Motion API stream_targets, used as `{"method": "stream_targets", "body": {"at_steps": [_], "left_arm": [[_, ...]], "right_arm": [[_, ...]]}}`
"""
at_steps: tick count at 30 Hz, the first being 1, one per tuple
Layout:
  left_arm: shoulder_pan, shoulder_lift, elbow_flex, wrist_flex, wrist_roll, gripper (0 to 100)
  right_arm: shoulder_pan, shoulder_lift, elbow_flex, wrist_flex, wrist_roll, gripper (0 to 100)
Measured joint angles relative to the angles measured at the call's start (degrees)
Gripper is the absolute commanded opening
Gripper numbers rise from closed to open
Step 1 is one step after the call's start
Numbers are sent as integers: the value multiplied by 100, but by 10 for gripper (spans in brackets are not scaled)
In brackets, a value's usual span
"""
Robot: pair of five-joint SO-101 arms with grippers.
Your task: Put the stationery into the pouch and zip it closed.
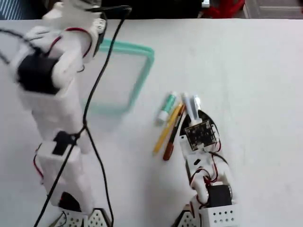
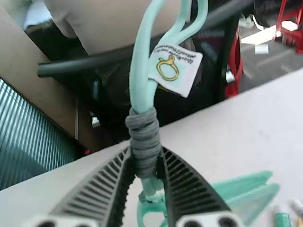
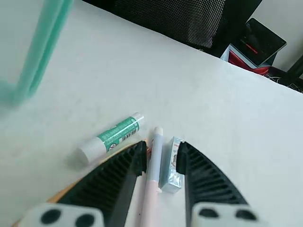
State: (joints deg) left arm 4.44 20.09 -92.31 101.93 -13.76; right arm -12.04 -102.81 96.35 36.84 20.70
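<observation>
Two jobs on the go, neither finished.

Left gripper (image 2: 144,158): clamped shut on the grey cord wrap (image 2: 143,137) of the mint pull loop (image 2: 142,71), with a white tag (image 2: 174,68) just above the pinch. Holding the pouch (image 1: 146,75) by that loop. Mint rim visible in the high view beside the left arm, left of centre on the table (image 1: 246,71) and close to the stationery. Cannot tell whether the mouth is open.

Right gripper (image 3: 161,149): jaws narrowly apart, down at table level, straddling a pink pen (image 3: 154,165) and a pale-blue block (image 3: 171,165) lying side by side. Pads close to both, but no squeeze confirmed. Just outside the jaws: green-and-white glue stick (image 3: 111,138), then a yellow pencil (image 1: 166,128) and a brown pen (image 1: 171,142), all loose on the table.

Step in hand, as a judgement: first pick from the pile, with the pouch held ready. Nothing visibly inside the pouch, so early in loading and the zip stage far off.

Next move calls for:
- closing on the pen and block together, or re-centring on one; a double grab likely to drop the block
- lifting clear without dragging the glue stick, which looks likely to roll
- carrying across to the pouch, which needs an open mouth facing the right arm
</observation>
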Motion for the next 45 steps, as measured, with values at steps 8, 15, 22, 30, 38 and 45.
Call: {"method": "stream_targets", "body": {"at_steps": [8,15,22,30,38,45], "left_arm": [[18,-1266,695,53,114,22],[501,-1310,1908,-695,431,22],[923,-1310,2426,-1248,484,22],[668,-1310,2462,-1248,1090,23],[545,-1310,2462,-1143,1116,23],[563,-1310,2462,-1143,1116,23]], "right_arm": [[0,0,0,0,0,115],[0,0,0,0,0,113],[0,0,0,0,0,113],[0,0,0,0,0,114],[0,0,0,0,0,115],[0,0,0,0,0,115]]}}
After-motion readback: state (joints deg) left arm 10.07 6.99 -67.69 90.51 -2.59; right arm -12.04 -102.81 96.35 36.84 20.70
